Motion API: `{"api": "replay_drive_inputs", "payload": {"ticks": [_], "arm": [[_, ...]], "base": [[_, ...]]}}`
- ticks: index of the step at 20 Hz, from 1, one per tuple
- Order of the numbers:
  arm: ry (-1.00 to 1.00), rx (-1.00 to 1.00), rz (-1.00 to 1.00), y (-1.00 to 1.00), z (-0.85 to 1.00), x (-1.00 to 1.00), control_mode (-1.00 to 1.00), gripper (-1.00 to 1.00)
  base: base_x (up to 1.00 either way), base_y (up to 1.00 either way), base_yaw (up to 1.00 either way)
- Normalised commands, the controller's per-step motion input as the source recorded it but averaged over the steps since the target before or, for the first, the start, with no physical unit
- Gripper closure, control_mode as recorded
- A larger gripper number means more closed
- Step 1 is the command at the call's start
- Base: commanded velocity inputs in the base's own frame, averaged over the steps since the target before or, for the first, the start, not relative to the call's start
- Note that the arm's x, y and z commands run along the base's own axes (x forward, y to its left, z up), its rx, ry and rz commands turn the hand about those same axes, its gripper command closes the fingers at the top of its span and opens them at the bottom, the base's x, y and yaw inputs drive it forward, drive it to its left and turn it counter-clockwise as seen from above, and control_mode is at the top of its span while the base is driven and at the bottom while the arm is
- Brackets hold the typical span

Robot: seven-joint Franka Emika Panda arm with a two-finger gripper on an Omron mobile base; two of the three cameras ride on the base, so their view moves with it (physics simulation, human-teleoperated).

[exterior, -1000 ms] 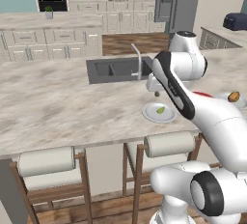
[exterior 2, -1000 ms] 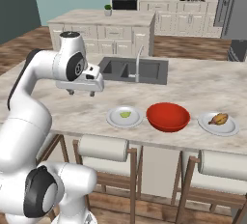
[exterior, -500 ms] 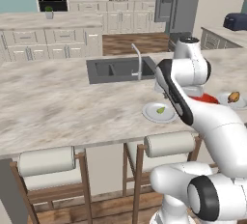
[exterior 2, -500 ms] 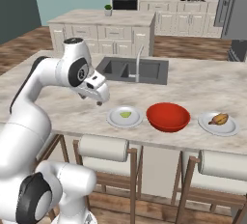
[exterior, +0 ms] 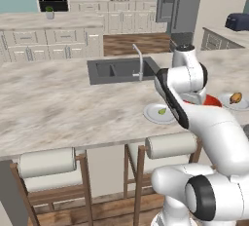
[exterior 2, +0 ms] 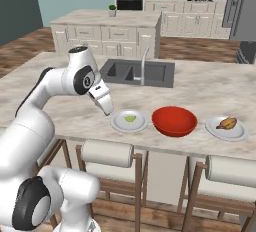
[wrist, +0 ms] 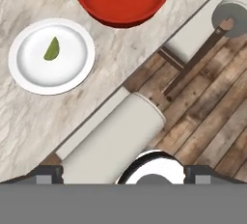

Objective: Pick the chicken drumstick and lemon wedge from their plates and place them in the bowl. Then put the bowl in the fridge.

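Observation:
The lemon wedge (exterior 2: 130, 118) lies on a white plate (exterior 2: 120, 124) near the counter's front edge; the same lemon wedge (wrist: 51, 49) and plate (wrist: 29, 73) show in the hand view. Right of it stands the red bowl (exterior 2: 174, 121), empty. Further right, the chicken drumstick (exterior 2: 227, 123) rests on the second plate (exterior 2: 237, 133). My gripper (exterior 2: 107, 111) hangs open just left of the lemon plate, above the counter's edge, holding nothing; its fingertips (wrist: 48, 172) stand wide apart. The fridge (exterior 2: 242, 6) is far back right, doors shut.
A sink (exterior 2: 135, 72) with a faucet (exterior 2: 143, 63) is set into the counter behind the plates. Bar stools with pale cushions (exterior 2: 107, 153) stand under the front edge. A second island (exterior 2: 107, 26) and wall cabinets lie beyond.
The arm has swung down and to the right, bringing the gripper from above the counter's left part to just beside the lemon plate. The jaws have stayed open.

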Motion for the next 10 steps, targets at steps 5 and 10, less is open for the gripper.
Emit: {"api": "replay_drive_inputs", "payload": {"ticks": [5,10], "arm": [[0.05,0.16,0.00,-0.12,-0.12,0.32,-1.00,-1.00],[0.11,0.19,0.07,-0.01,-0.22,0.25,-1.00,-1.00]], "base": [[0.00,0.00,0.00],[0.00,0.00,0.00]]}}
